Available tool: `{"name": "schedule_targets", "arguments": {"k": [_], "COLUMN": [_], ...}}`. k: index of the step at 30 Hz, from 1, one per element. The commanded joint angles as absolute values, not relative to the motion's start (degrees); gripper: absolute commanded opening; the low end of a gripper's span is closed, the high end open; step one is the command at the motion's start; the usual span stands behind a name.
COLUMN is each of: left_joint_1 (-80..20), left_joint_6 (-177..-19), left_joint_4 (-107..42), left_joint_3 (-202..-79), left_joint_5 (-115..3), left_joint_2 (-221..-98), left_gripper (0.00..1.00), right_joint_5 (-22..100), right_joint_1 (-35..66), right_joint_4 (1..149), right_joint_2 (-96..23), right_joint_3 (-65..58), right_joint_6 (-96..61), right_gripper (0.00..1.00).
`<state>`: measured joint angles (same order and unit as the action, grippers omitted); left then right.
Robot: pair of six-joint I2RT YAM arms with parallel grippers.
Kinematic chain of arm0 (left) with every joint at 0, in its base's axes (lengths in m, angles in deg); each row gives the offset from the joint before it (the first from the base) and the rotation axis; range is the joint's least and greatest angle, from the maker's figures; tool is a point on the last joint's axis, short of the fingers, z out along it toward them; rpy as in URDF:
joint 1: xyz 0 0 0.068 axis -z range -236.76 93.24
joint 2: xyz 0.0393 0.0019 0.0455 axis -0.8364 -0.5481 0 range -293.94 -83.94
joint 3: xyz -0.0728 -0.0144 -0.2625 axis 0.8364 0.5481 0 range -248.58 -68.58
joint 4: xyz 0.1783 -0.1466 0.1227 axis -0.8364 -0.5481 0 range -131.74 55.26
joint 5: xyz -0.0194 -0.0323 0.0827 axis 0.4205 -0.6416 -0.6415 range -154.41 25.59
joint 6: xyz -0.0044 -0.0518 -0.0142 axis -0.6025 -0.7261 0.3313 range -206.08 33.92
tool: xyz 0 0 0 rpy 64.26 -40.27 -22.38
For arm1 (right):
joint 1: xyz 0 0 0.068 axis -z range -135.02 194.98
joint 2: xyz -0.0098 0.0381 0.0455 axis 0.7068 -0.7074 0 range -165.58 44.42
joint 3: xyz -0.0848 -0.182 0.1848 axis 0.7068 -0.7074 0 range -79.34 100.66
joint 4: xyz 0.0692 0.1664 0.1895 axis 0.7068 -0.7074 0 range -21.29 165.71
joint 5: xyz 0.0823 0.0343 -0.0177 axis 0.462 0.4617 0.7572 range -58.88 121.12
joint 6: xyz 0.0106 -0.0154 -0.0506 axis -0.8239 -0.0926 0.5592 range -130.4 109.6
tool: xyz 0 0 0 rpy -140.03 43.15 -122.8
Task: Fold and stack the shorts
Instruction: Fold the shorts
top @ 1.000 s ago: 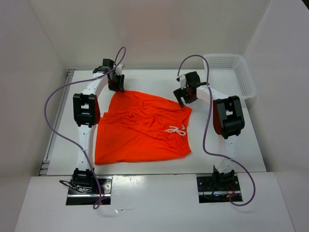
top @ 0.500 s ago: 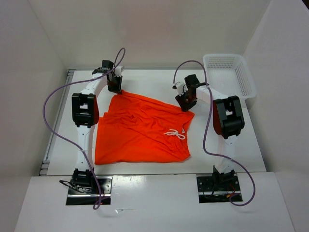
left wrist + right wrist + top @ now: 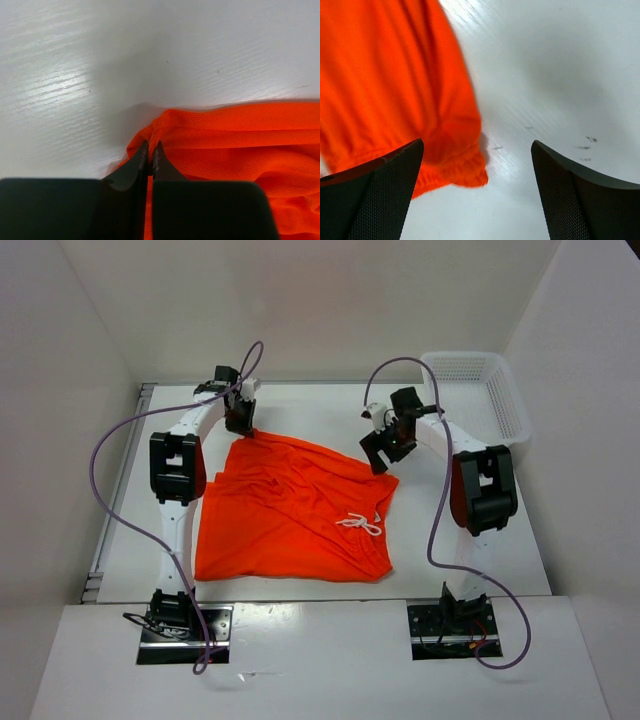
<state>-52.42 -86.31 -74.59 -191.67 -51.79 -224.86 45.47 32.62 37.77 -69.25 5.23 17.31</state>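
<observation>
Shorts (image 3: pixel 290 520) lie spread on white table (image 3: pixel 320 410), white walls (image 3: pixel 300 300) around.

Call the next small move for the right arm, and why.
Probably lower the right gripper and close on the free far corner of the shorts. Its fingers stand wide open above that corner, holding nothing, while the left gripper is shut on the other far corner.

shorts (image 3: pixel 290 515) on table (image 3: pixel 310 410) centre | basket (image 3: pixel 507 402) far right | left fingers (image 3: pixel 131 172) at far-left corner
</observation>
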Motion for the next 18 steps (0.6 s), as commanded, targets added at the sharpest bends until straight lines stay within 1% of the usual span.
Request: {"name": "schedule_targets", "arguments": {"k": [1, 7, 12, 17, 18], "left_joint_1": [-51.58, -51.58, -51.58, -51.58, -51.58], "left_joint_6": [-86.08, -86.08, -86.08, -86.08, -86.08], "left_joint_4": [-75.78, -74.73, -74.73, -74.73, -74.73], "left_joint_3": [-189.43, -188.2, -188.2, -188.2, -188.2], "left_joint_5": [-51.84, -52.37, -52.9, -52.9, -53.42], "left_joint_2": [-221.49, -220.96, -220.96, -220.34, -220.34], "left_gripper": [0.0, 0.0, 0.0, 0.0, 0.0], "right_joint_5": [51.85, 54.67, 49.59, 47.12, 45.38], "right_joint_1": [33.02, 33.02, 34.16, 34.17, 34.17], "right_joint_4": [35.28, 34.74, 37.82, 38.96, 38.97], "right_joint_2": [-60.88, -58.77, -59.82, -64.56, -65.44], "right_joint_3": [6.18, 2.58, -1.99, -4.28, -4.28], "right_joint_6": [17.99, 17.38, 17.38, 18.52, 18.52], "right_gripper": [0.93, 0.91, 0.91, 0.91, 0.88]}}
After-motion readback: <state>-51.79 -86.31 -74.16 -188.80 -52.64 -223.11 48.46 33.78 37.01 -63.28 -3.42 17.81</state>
